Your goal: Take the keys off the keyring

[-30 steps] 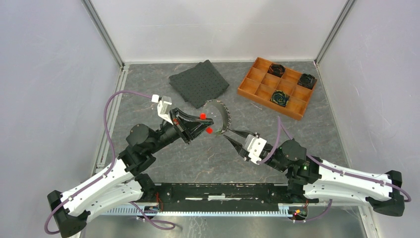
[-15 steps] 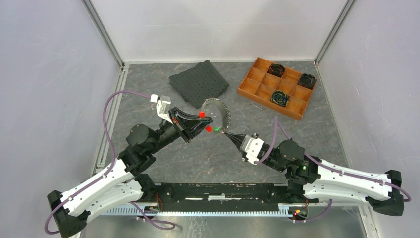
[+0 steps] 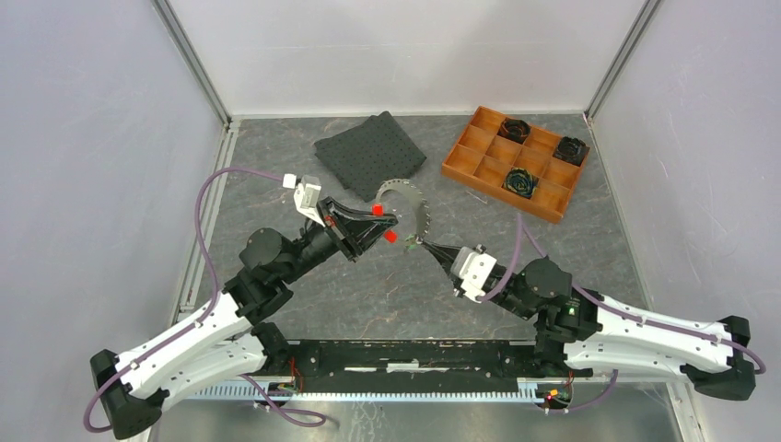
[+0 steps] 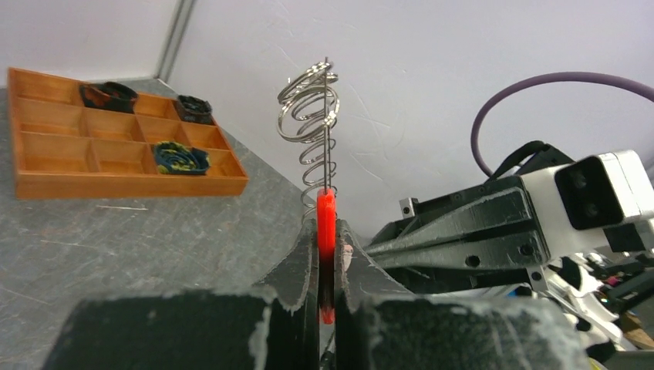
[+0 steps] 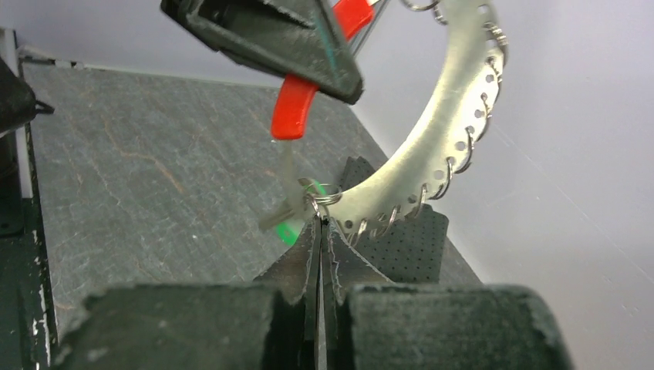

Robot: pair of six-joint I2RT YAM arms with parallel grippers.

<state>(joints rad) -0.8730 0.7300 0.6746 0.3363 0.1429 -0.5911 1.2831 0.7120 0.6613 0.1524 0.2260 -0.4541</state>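
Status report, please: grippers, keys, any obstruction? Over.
Left gripper shut on red handle. Right gripper shut at green key. Keyring aloft between them. Nothing in the way.

The right gripper (image 3: 429, 247) is drawing its fingers together and reaching left and farther away, meeting the near end of the keyring (image 3: 422, 207). The left gripper (image 3: 389, 225) is nudging the red handle (image 4: 326, 223) and keyring slightly toward the far side.

The keyring (image 5: 455, 116) is a curved grey metal band, punched with holes and strung with small wire rings, held upright off the table. Its red handle (image 5: 295, 104) is clamped in the left gripper (image 3: 391, 224). The green key (image 5: 291, 230) hangs at the band's lower end.
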